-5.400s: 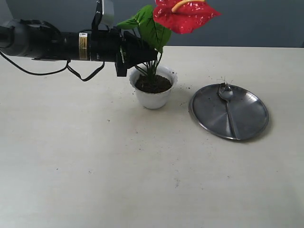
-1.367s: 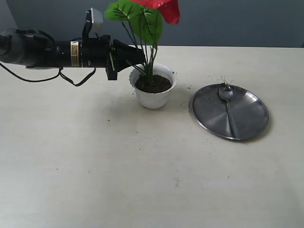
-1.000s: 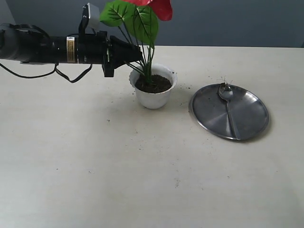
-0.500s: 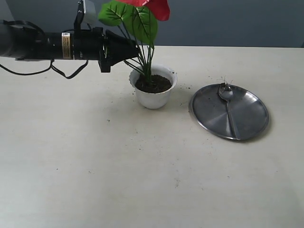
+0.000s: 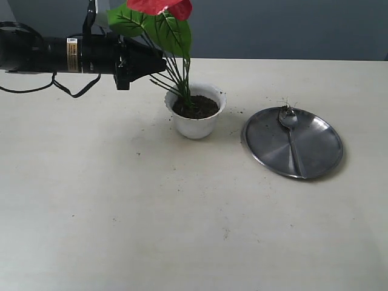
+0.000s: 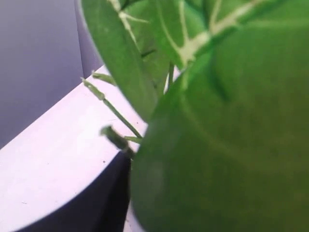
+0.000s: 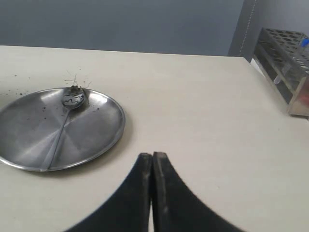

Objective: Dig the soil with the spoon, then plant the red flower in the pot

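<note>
**A:** Since the picture 1 second back, our black left gripper (image 5: 154, 62) has drawn away toward 9 o'clock of the small round white pot with the scalloped rim (image 5: 195, 124). The artificial red flower with broad green leaves and thin green stems (image 5: 173, 33) has tipped after it, toward 11 o'clock.

**B:** Do we hold it or not?

**A:** We cannot tell. The tips sit just beside the stems, and the left wrist view is mostly leaf. The stems do stand in the dark brown crumbly soil (image 5: 197, 108).

**B:** Then to our mind the step is letting go cleanly. We should make sure the jaws are wide, then back off slowly along the arm's line, so no leaf drags the stems out.

**A:** And the lean?

**B:** We judge it loosely rooted, so we would nudge it upright at the base.

**A:** Our right gripper (image 7: 152, 157) is closed on nothing, well apart. The slim shiny silver metal spoon (image 5: 290, 130) lies on the round steel plate (image 5: 315, 151), at 3 o'clock of the pot.
</note>
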Controlling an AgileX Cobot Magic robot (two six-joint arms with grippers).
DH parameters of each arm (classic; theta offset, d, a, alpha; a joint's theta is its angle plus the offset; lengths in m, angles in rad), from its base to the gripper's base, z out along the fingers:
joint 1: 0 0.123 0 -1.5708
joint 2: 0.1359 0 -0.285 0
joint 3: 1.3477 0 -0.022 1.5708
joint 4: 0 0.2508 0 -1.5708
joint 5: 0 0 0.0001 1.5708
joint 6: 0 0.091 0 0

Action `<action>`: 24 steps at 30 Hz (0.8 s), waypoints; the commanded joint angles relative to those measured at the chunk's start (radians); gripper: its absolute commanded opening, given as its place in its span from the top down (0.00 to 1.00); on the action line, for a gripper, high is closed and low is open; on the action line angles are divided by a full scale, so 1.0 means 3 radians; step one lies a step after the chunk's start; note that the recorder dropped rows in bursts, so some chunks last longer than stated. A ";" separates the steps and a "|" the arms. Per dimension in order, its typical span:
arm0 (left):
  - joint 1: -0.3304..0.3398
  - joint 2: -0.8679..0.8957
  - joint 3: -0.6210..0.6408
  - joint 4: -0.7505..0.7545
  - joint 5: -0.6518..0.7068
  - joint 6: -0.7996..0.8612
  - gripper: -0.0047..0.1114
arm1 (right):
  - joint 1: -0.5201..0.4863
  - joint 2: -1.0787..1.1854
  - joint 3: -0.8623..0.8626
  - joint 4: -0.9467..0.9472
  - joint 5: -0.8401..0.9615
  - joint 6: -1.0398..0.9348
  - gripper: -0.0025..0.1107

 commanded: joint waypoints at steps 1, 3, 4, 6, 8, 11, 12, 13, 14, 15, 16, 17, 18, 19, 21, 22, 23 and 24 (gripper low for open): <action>0.0016 -0.0041 0.0024 0.0010 -0.0011 -0.0028 0.65 | -0.0009 -0.0011 0.0015 -0.0018 -0.0034 -0.0003 0.98; 0.0016 -0.0041 0.0024 0.0031 -0.0011 -0.0028 0.65 | -0.0009 -0.0011 0.0015 -0.0018 -0.0034 -0.0003 0.98; 0.0016 -0.0041 0.0024 0.0050 -0.0011 -0.0028 0.65 | -0.0009 -0.0011 0.0015 -0.0018 -0.0034 -0.0003 0.98; 0.0016 -0.0041 0.0024 0.0084 -0.0011 -0.0022 0.65 | -0.0009 -0.0011 0.0015 -0.0018 -0.0034 -0.0003 0.98; 0.0016 -0.0041 0.0024 0.0098 -0.0011 -0.0014 0.65 | -0.0009 -0.0011 0.0015 -0.0018 -0.0034 -0.0003 0.98; 0.0016 -0.0041 0.0024 0.0146 -0.0011 -0.0014 0.65 | -0.0009 -0.0011 0.0015 -0.0018 -0.0034 -0.0003 0.98; 0.0016 -0.0041 0.0024 0.0174 -0.0011 -0.0005 0.64 | -0.0009 -0.0011 0.0015 -0.0018 -0.0034 -0.0003 0.98; 0.0016 -0.0041 0.0024 0.0189 -0.0011 -0.0005 0.62 | -0.0009 -0.0011 0.0015 -0.0018 -0.0034 -0.0003 0.98; 0.0016 -0.0041 0.0024 0.0196 -0.0011 -0.0005 0.60 | -0.0009 -0.0011 0.0015 -0.0018 -0.0034 -0.0003 0.98; 0.0016 -0.0041 0.0024 0.0196 -0.0011 -0.0005 0.57 | -0.0009 -0.0011 0.0015 -0.0018 -0.0034 -0.0003 0.98; 0.0016 -0.0041 0.0024 0.0196 -0.0011 -0.0005 0.55 | -0.0009 -0.0011 0.0015 -0.0018 -0.0034 -0.0003 0.98; 0.0016 -0.0041 0.0024 0.0196 -0.0011 -0.0005 0.52 | -0.0009 -0.0011 0.0015 -0.0018 -0.0034 -0.0003 0.98; 0.0016 -0.0041 0.0024 0.0209 -0.0011 -0.0013 0.50 | -0.0009 -0.0011 0.0015 -0.0018 -0.0034 -0.0003 0.98; 0.0016 -0.0041 0.0024 0.0236 -0.0011 -0.0013 0.47 | -0.0009 -0.0011 0.0015 -0.0018 -0.0034 -0.0003 0.98; 0.0016 -0.0041 0.0024 0.0301 -0.0011 -0.0013 0.45 | -0.0009 -0.0011 0.0015 -0.0018 -0.0034 -0.0003 0.98; 0.0016 -0.0041 0.0024 0.0315 -0.0011 -0.0013 0.45 | -0.0009 -0.0011 0.0015 -0.0018 -0.0034 -0.0003 0.98; 0.0023 -0.0041 0.0024 0.0315 -0.0011 -0.0013 0.45 | -0.0009 -0.0011 0.0015 -0.0018 -0.0034 -0.0003 0.98; 0.0023 -0.0041 0.0024 0.0315 -0.0011 -0.0013 0.45 | -0.0009 -0.0011 0.0015 -0.0018 -0.0034 -0.0003 0.98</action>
